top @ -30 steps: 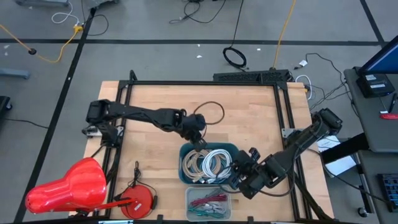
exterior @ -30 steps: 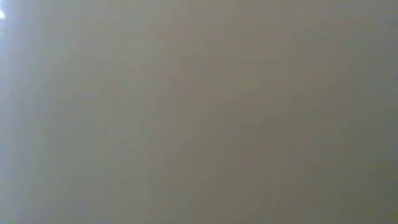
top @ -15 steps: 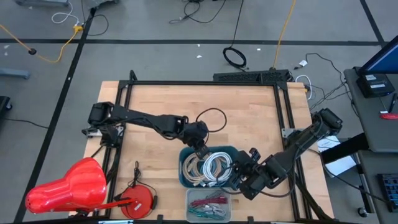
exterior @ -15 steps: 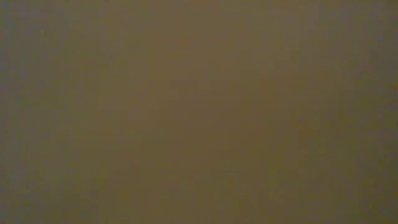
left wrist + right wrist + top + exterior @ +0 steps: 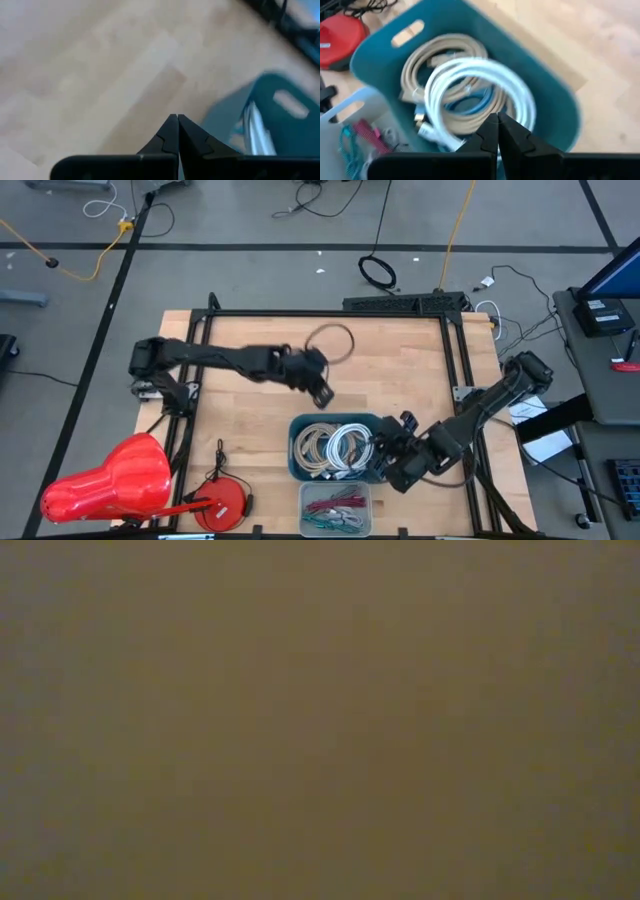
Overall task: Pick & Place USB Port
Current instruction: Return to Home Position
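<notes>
1. Right claw hangs at the 3 o'clock rim of the blue bin. Its two fingers are pressed together with nothing between them, which only its own wrist view shows.
2. Nearest the 6 o'clock edge of the table stands the grey bin, holding red and teal cables. It is just beside the blue bin, at that bin's 6 o'clock. A red lamp's round base stands at the grey bin's 9 o'clock.
3. Inside the blue bin lie coiled cables: a white coil over a beige coil. I cannot tell which of them carries a USB plug.
4. Left claw hovers over bare wood at the blue bin's 12 o'clock, fingers together and empty. Its wrist view catches only one corner of that bin, while the high view shows the claw clear of it.
5. A black cable loop hangs over the table at the left claw's 12 o'clock.
6. The low view is a flat brown blank and shows none of this.
</notes>
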